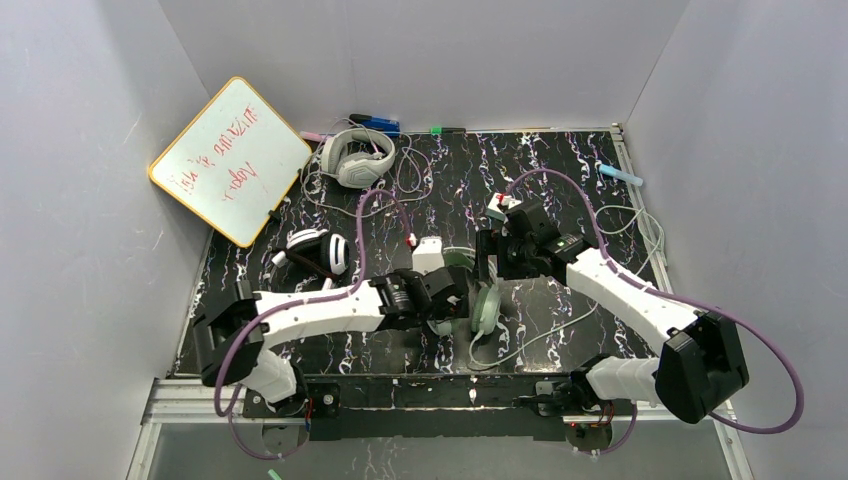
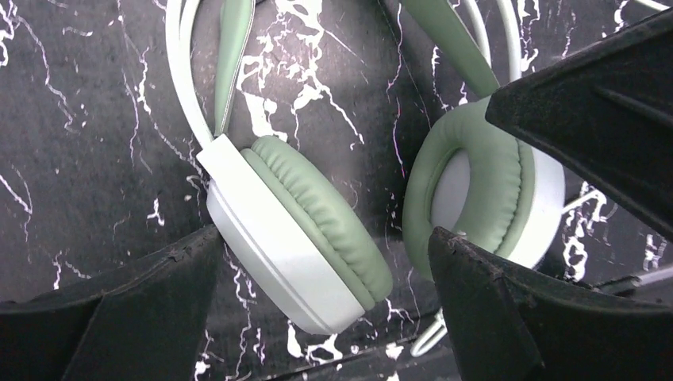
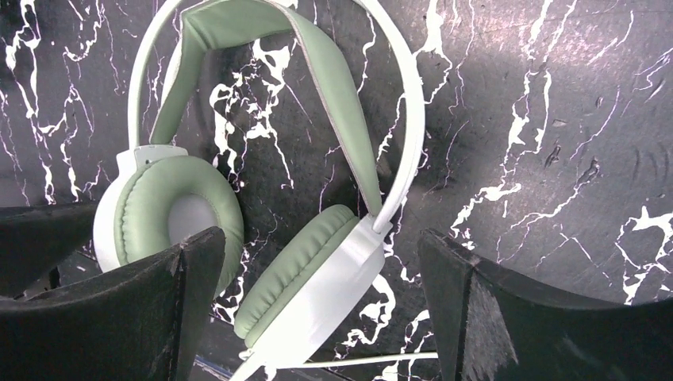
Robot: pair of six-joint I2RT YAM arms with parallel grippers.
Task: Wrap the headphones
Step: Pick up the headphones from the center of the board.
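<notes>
Right now the mint-green headset [image 1: 486, 303] lies flat on the black marbled table [image 1: 560, 160], and everything else is best placed from it. Both tools hang directly over it with jaws spread wide and nothing in them: the left gripper [image 2: 325, 238] straddles one ear cup [image 2: 301, 230], and the right gripper [image 3: 321, 238] frames the other cup and the base of the headband [image 3: 333, 103].

The step in hand looks like taking first hold. It would go best if one gripper pinned a cup or the band while the other picked up the pale cable [image 1: 540, 335] close to where it leaves the cup (winding from the loose end would likely drag the headset about).

The main obstacle is crowding: the right finger already juts into the left wrist view, so both closing on the cups at once risks a knock. The cable trails away from the headset toward the right arm, which could snag it.

Left of the mint-green headset sits the black-and-white headset [image 1: 318, 250]; beyond it, the grey headset [image 1: 357, 157], with a whiteboard [image 1: 230, 160] farther left.
</notes>
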